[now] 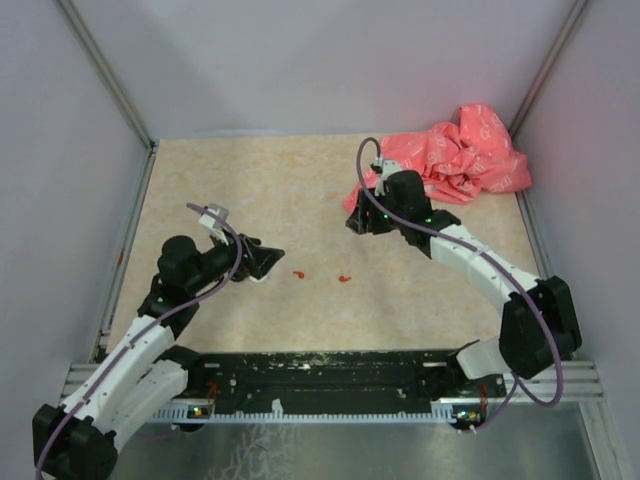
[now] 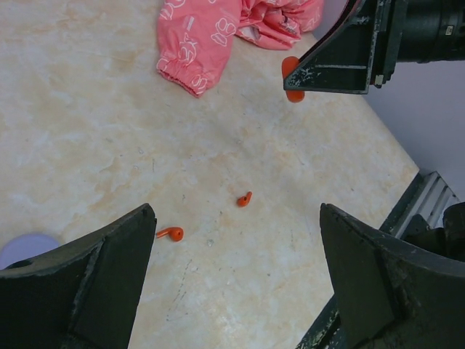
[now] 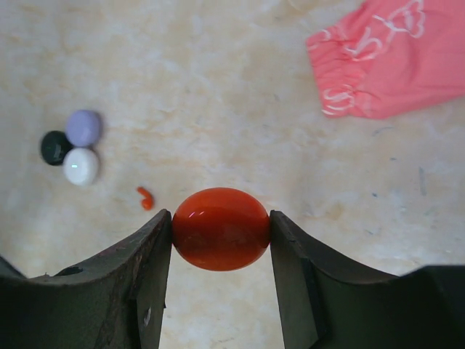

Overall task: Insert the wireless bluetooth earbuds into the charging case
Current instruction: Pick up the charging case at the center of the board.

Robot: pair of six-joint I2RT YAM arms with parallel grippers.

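Note:
Two small red earbuds (image 1: 298,273) (image 1: 344,279) lie apart on the beige table. In the left wrist view one earbud (image 2: 171,233) sits by the left finger and the other earbud (image 2: 245,198) lies farther out. My left gripper (image 2: 235,209) hangs open above them, holding nothing. My right gripper (image 3: 220,233) is shut on a red oval charging case (image 3: 220,228), held above the table with its lid closed. One earbud (image 3: 146,198) shows just left of the case. The case (image 2: 292,80) also appears between the right fingers in the left wrist view.
A pink patterned cloth (image 1: 470,155) lies bunched at the table's back right. Three round pieces, purple (image 3: 83,127), black (image 3: 54,147) and white (image 3: 81,166), sit clustered on the table to the left. Metal rails border the table's edges.

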